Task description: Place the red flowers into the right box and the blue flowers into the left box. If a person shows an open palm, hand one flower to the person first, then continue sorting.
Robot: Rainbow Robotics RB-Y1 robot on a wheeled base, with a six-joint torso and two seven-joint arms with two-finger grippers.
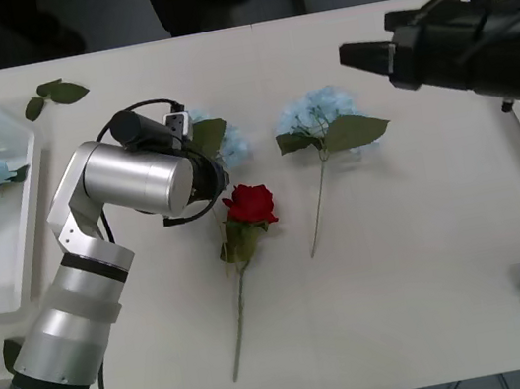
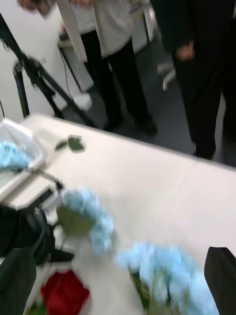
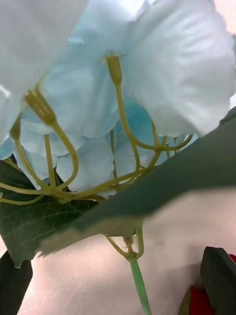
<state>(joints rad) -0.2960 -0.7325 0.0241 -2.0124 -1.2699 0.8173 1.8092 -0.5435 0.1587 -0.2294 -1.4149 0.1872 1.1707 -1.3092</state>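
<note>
While no writing is legible, the left gripper (image 3: 118, 290) gapes wide beneath a blue flower (image 3: 123, 88), holding nothing, beside a red rose (image 1: 250, 203)

The left claw (image 3: 118, 290) sits low at a blue flower (image 1: 221, 139), its fingers spread, with a red rose (image 1: 250, 203) just beside it. Another blue flower (image 1: 319, 120) lies near, bare desk (image 1: 425, 227) beyond. The right claw (image 1: 349, 58) hangs above the desk's far right, fingers apart.

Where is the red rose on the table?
In the front view, the red rose lies mid-table, just right of the left hand, with a blue hydrangea further right and its stem pointing toward the robot.
</note>
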